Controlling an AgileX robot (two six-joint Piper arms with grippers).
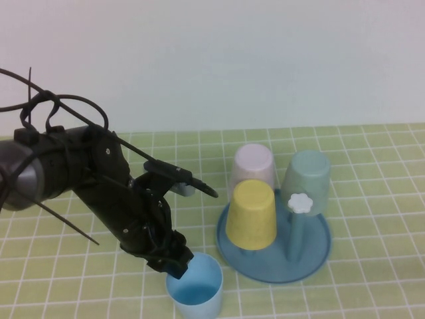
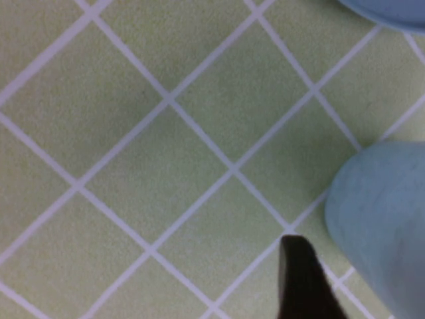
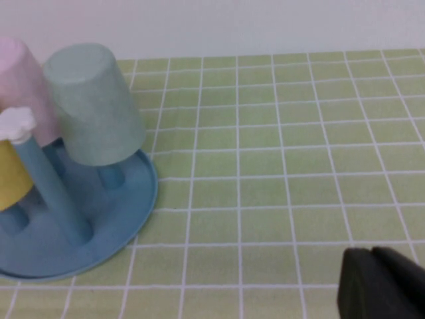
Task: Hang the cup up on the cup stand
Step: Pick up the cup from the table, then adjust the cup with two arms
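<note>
Left gripper jaws wide astride the upright cup rim; light, thin, likely slippery plastic—pinch the wall gently; right gripper moving, shut.

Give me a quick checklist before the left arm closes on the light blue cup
1. Small sky-blue plastic cup upright, mouth up, on the table: ok.
2. Left hand at the cup's rim, jaws open: ok.
3. One finger inside the rim, one outside: cannot tell.
4. Free peg, the upright teal one with the white flower knob, on the round blue plastic cup stand: ok.
5. Yellow, pink and teal-green cups already hung upside down: ok.
6. Right hand shut, moving, away from the stand: ok.
</note>
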